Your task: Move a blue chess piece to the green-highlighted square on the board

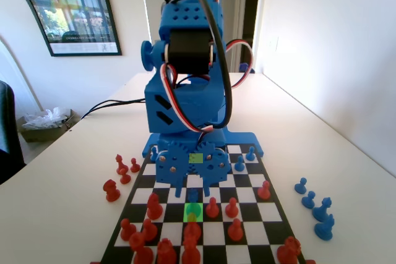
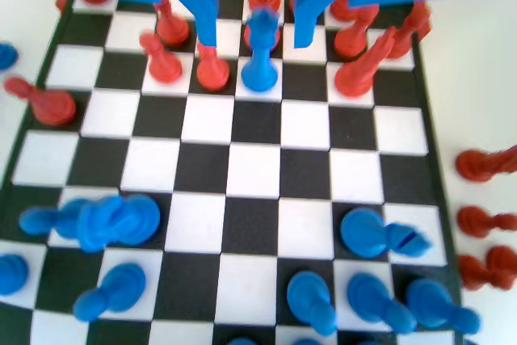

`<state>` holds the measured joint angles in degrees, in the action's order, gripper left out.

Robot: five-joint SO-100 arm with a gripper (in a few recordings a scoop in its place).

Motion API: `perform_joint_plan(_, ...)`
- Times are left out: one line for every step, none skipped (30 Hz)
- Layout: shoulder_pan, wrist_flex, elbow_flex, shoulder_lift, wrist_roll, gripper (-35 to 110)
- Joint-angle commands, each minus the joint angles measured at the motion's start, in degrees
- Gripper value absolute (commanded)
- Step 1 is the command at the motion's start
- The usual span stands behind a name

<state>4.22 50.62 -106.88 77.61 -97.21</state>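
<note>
Fixed view: the blue arm's two-finger gripper [image 1: 193, 185] hangs low over the middle of the flat black-and-white chequered chessboard [image 1: 263, 211], its jaws parted to either side of a small blue plastic chess piece with a flared base and knobby head [image 1: 193, 195]. The piece stands upright at the far edge of the bright green-highlighted square [image 1: 192, 213], in the board's near half, with red plastic pawns [image 1: 212, 207] close on both sides and more red pieces crowding the near edge. A paler yellow-green square [image 1: 195, 157] shows through the gripper's geared body, nearer the board's far edge. A few small blue pieces [image 1: 313, 205] stand on the white table [image 1: 346, 159] off the board's right edge; several red ones [image 1: 121, 171] stand off its left edge.

Wrist view: the gripper [image 2: 255, 36] is open, its two blue jaws hanging from the top edge with the blue piece [image 2: 259, 48] between their tips (clear gaps show on both sides, so nothing is held). The piece stands upright among the red pawns [image 2: 212, 69] near the board's [image 2: 254, 170] top edge in this picture, while a row of blurred blue pieces [image 2: 365, 233] lines the bottom edge. Red pieces [image 2: 483, 164] lie on the table beyond the right edge.
</note>
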Motion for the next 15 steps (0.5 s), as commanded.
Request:
perform_joint_plan(-0.4,3.1,4.0,7.0,0.1,12)
perform_joint_plan(-0.4,4.0,4.3,7.6,0.3,11)
perform_joint_plan(-0.5,4.6,4.6,8.2,0.3,11)
perform_joint_plan(-0.7,5.3,4.7,8.8,0.4,9)
perform_joint_plan(-0.8,6.0,4.9,9.4,0.4,7)
perform_joint_plan(-1.0,6.7,5.0,10.1,0.5,6)
perform_joint_plan(-1.1,7.3,5.2,10.9,0.7,3)
perform_joint_plan(-1.2,7.8,5.3,11.7,0.8,3)
perform_joint_plan(-1.5,8.3,5.3,12.6,0.9,2)
perform_joint_plan(-1.8,9.1,5.4,13.8,1.5,1)
perform_joint_plan(-1.9,10.3,5.8,14.9,2.0,1)
perform_joint_plan(-2.1,11.3,6.2,15.7,2.5,1)
perform_joint_plan(-2.3,12.0,6.5,16.9,3.1,1)
perform_joint_plan(-2.5,12.7,6.9,18.1,4.3,1)
perform_joint_plan(-2.6,13.4,7.1,19.3,4.7,1)
